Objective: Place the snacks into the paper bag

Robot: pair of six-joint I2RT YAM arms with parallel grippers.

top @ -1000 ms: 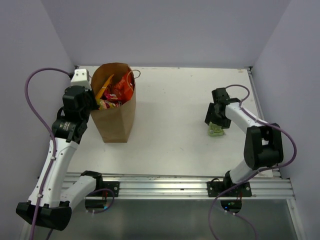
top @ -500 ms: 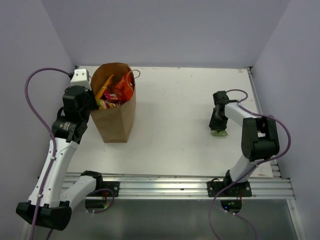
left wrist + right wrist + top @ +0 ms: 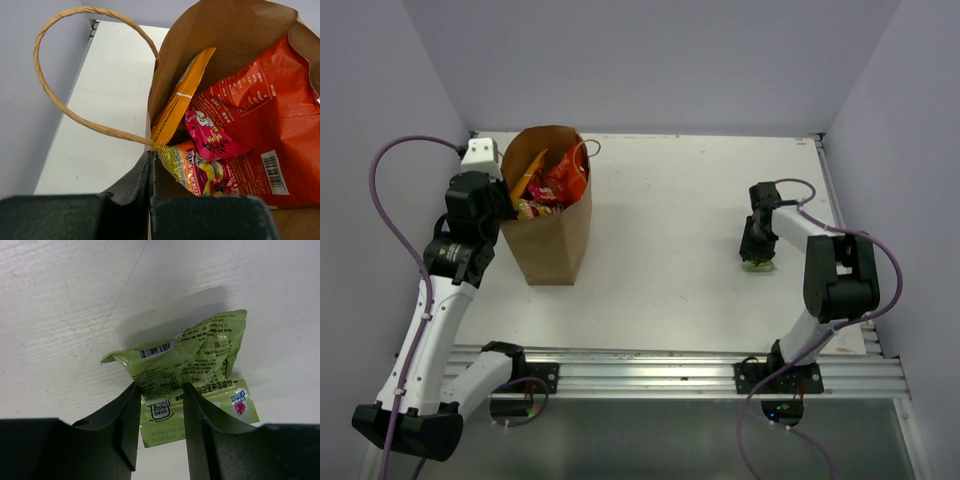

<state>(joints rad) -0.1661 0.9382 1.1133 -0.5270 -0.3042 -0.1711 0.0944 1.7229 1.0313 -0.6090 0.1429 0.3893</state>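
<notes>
Pinch on the green packet (image 3: 195,365) at right-centre of the top view; paper bag (image 3: 550,250) stands at upper left.

We find the green packet lying on the white table (image 3: 660,220), well apart from the paper bag, its middle buckled into a ridge between the fingers of the right gripper (image 3: 160,390). The jaws stand part closed and pinch that fold, which we judge gives a thin, flat packet something to be lifted by. The paper bag stands upright and already holds an orange-red chip bag (image 3: 260,115), a pink packet (image 3: 210,135) and a yellow packet (image 3: 182,97). The left gripper (image 3: 150,165) has its jaws pressed together on the bag's rim beside the handle (image 3: 60,105), we judge to keep the mouth open and the bag steady for the drop.
</notes>
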